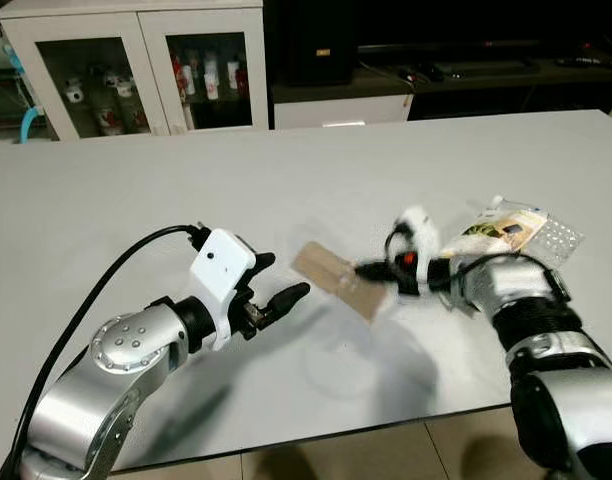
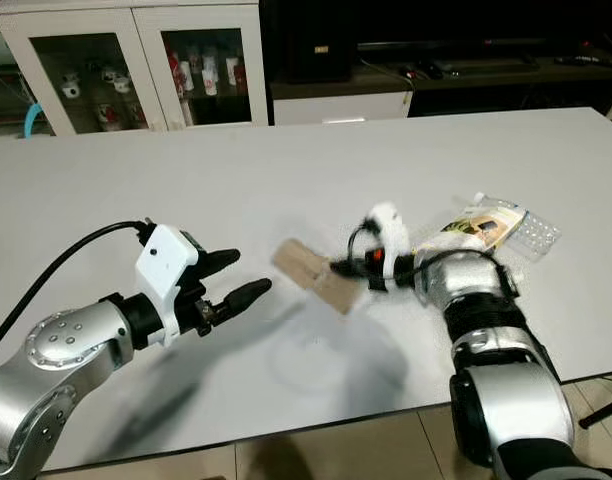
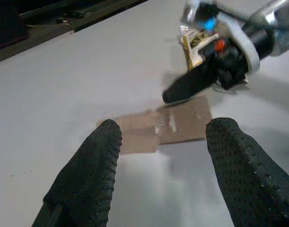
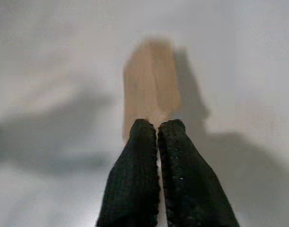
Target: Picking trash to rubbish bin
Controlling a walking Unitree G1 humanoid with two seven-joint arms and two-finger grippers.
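On the white table (image 1: 136, 190): 1 brown cardboard piece (image 1: 338, 281) at centre, 1 plastic snack wrapper (image 1: 514, 230) to its right. 2 grippers over it: left gripper (image 1: 283, 279), right gripper (image 1: 371, 270).

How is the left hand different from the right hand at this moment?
The left hand is open, its fingers spread and holding nothing; the right hand is shut on the brown cardboard piece. The left hand hovers beside the cardboard, apart from it; the right hand touches it. Both are over the white table.
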